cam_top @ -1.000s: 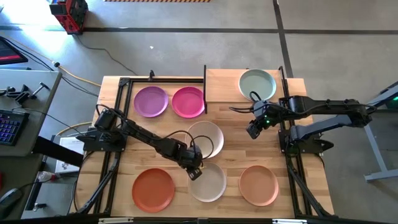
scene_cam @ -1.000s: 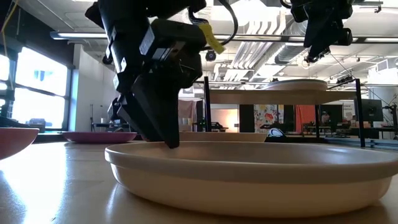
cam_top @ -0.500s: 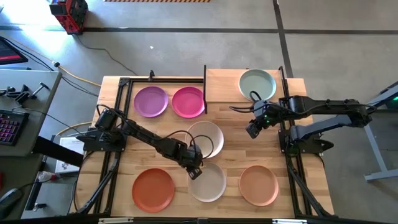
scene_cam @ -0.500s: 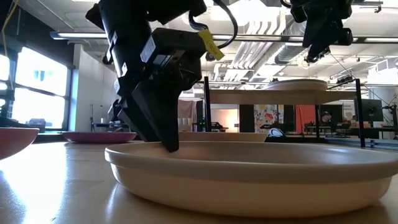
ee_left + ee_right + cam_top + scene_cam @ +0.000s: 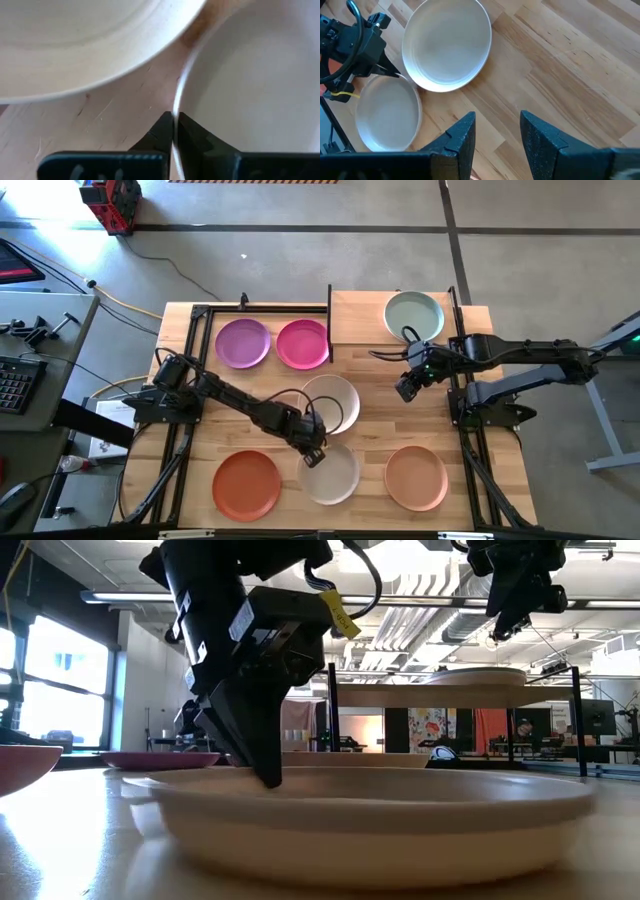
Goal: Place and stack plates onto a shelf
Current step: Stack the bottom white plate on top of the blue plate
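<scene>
An off-white plate (image 5: 332, 475) lies on the table near the front, and my left gripper (image 5: 314, 454) is shut on its rim. A cream plate (image 5: 333, 402) lies just behind it. Purple (image 5: 243, 343) and magenta (image 5: 302, 343) plates lie at the far left. An orange-red plate (image 5: 246, 483) and a peach plate (image 5: 416, 477) sit along the near edge. A pale mint plate (image 5: 414, 315) rests on the raised shelf (image 5: 360, 315) at the far right. My right gripper (image 5: 495, 131) hangs open above the table, right of the cream plate. My left gripper pinches the off-white plate's rim (image 5: 174, 107) at its far-left part, one finger inside the plate and one outside. The fingers (image 5: 262, 755) slant down from the table's left. The plate sits about level, low on the table.
The shelf's black posts (image 5: 329, 320) stand between the magenta plate and the shelf board. Bare wood (image 5: 400, 430) lies between the cream plate and the peach plate. In the low view the shelf board (image 5: 440, 697) stands well above table height.
My left gripper has shut on the off-white plate's rim without leaving its place. The plate has shifted a little toward the table's left.
</scene>
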Tool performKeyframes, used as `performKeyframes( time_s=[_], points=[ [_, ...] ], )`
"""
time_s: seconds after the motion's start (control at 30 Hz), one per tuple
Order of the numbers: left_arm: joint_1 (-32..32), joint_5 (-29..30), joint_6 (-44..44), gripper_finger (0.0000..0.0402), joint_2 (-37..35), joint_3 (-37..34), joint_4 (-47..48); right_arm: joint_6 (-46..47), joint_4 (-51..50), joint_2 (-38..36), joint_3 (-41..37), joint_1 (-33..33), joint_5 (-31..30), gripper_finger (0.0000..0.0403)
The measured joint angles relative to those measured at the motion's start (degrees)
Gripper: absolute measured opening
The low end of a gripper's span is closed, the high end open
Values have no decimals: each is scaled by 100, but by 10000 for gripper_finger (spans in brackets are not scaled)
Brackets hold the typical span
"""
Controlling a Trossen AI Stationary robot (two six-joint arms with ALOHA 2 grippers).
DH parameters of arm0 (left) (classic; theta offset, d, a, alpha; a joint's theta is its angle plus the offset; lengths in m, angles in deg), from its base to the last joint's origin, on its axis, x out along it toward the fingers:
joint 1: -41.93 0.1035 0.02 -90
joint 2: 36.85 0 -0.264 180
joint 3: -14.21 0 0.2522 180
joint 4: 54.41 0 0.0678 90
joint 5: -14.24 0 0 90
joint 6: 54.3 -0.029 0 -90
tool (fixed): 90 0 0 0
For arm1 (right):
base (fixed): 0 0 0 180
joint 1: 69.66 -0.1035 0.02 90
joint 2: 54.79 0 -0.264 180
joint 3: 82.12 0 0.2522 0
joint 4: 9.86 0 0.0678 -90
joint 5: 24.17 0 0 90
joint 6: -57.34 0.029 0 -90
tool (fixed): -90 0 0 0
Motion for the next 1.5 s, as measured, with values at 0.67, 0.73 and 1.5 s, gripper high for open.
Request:
performKeyframes(
  time_s=[0.67, 0.73, 1.5],
  points=[
    [243, 560, -41, 1, -809, 24, 933, -203, 960, 0, 0, 0, 30, 133],
    [310, 732, -44, 1, -961, 24, 988, -297, 1186, 1, 0, 0, 50, 133],
    [1879, 2248, -1612, 1, -2636, 228, 1083, -3202, 4396, 0, 0, 210, -862, 133]
  ],
)
